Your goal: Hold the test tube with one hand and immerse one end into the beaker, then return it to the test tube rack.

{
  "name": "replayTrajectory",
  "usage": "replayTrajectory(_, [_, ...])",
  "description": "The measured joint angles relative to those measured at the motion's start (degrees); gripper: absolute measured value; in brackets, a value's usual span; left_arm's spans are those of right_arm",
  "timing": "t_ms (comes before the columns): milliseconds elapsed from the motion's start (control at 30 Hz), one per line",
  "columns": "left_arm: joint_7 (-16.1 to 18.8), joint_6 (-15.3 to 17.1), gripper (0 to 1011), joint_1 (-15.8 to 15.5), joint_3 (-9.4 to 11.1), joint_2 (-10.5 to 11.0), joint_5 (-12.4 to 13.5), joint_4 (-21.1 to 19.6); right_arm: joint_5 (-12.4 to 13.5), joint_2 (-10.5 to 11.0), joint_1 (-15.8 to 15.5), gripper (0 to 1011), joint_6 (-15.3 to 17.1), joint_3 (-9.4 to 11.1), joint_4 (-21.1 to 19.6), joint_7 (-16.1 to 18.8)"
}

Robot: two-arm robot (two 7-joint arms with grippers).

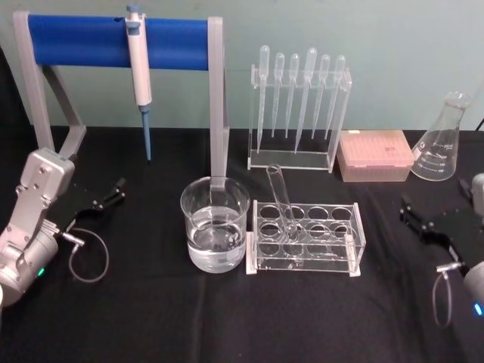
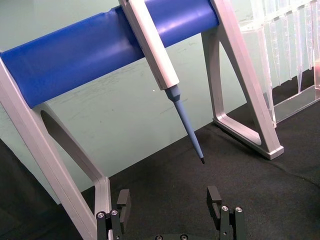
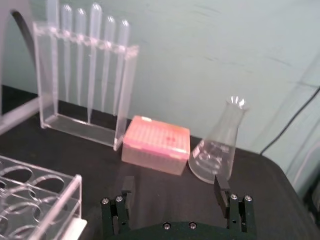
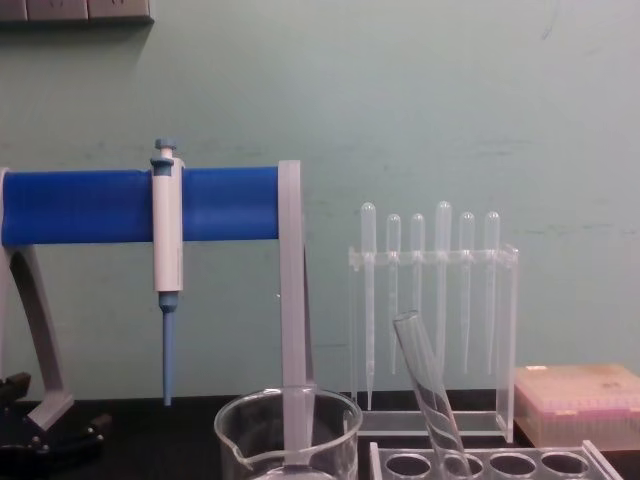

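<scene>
Left gripper (image 1: 113, 190) sits low over the black table (image 1: 151, 318) at the left side, fingers spread wide, nothing between them. In the left wrist view the same gripper (image 2: 170, 200) faces the blue-barred stand (image 2: 100, 50) with the hanging pipettor (image 2: 165, 65) just ahead of it. Right gripper (image 1: 416, 219) is moving well above the table at the right side, fingers also spread and empty; in the right wrist view this gripper (image 3: 175, 192) faces the pink tip box (image 3: 156, 145) and the conical flask (image 3: 217, 150) beyond it.

Test tube (image 1: 281, 200) stands tilted in the clear rack (image 1: 306, 238), open end up and leaning away from the right gripper, well apart from both grippers, roughly midway between them. Beaker (image 1: 215, 223) holds clear liquid and stands just beside the rack on the left gripper's side, closer to that gripper than the tube. Chest view shows the tube (image 4: 428, 385) leaning in the rack, beaker (image 4: 288, 430) next to it. Pipette holder (image 1: 299, 113) with bulb pipettes stands behind the rack, far from both grippers.
</scene>
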Motion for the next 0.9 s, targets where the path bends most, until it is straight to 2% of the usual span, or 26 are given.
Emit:
replayTrajectory(167, [0.0,0.0,1000,0.0,0.0,0.0,0.0,0.0,-0.9,-1.63,0.84,1002,-1.1,-0.99,3.69,-0.09])
replayTrajectory(200, [0.0,0.0,1000,0.0,0.0,0.0,0.0,0.0,-0.98,-2.14,1.26,1000,-2.11,-1.4,5.25,0.47])
replayTrajectory(333, [0.0,0.0,1000,0.0,0.0,0.0,0.0,0.0,-1.25,-3.11,1.62,1000,-4.64,-1.8,7.21,1.33])
replayTrajectory(433, [0.0,0.0,1000,0.0,0.0,0.0,0.0,0.0,-1.37,-3.48,1.74,1000,-5.76,-1.86,7.56,1.77])
replayTrajectory(900, [0.0,0.0,1000,0.0,0.0,0.0,0.0,0.0,-1.36,-3.28,1.69,1002,-5.3,-1.84,7.38,1.71])
